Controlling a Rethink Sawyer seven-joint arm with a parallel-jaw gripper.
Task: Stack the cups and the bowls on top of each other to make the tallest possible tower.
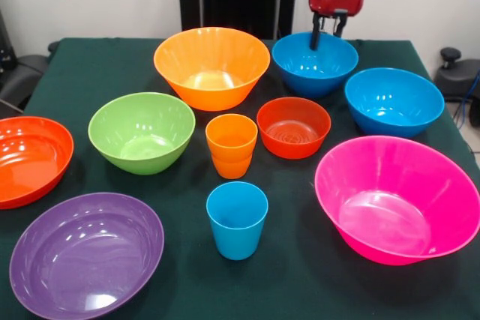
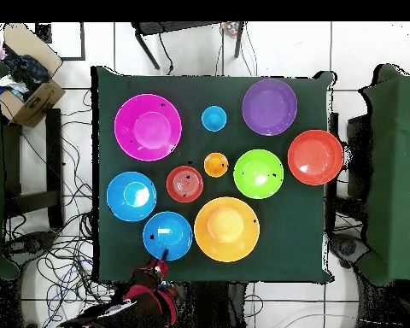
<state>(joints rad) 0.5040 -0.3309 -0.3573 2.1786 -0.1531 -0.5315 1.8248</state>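
**No tower begun; gripper poised at far blue bowl**

Nearest the camera in the front view stand the purple bowl (image 1: 86, 254), the light blue cup (image 1: 237, 219) and the large pink bowl (image 1: 397, 200), each upright, mouth up, and apart from its neighbours. Behind them lie the large red-orange bowl (image 1: 31, 159) at the table's edge, the lime green bowl (image 1: 142, 132), the orange cups (image 1: 231, 145), the small red-orange bowl (image 1: 293, 127) and a blue bowl (image 1: 394, 101). The orange cups appear to be nested one in another, judging by the double rim line; how many there are cannot be told. Farthest back stand the orange bowl (image 1: 211, 67) and the second blue bowl (image 1: 314, 63).

The gripper (image 1: 327, 38) hangs over the far rim of that second blue bowl. One dark finger (image 1: 316, 37) reaches down to about the rim; the other is partly hidden, and the jaws stand wide apart. The overhead view places the gripper (image 2: 160, 266) at the same bowl's edge.

Finding: apart from the nested cups, nothing is stacked. The step in hand appears to be the first pick, the far blue bowl. The next move calls for a grip on its rim wall, a clean lift, and carriage to a wide base; the pink bowl is one candidate. The glossy, sloping wall may slip in the grip.
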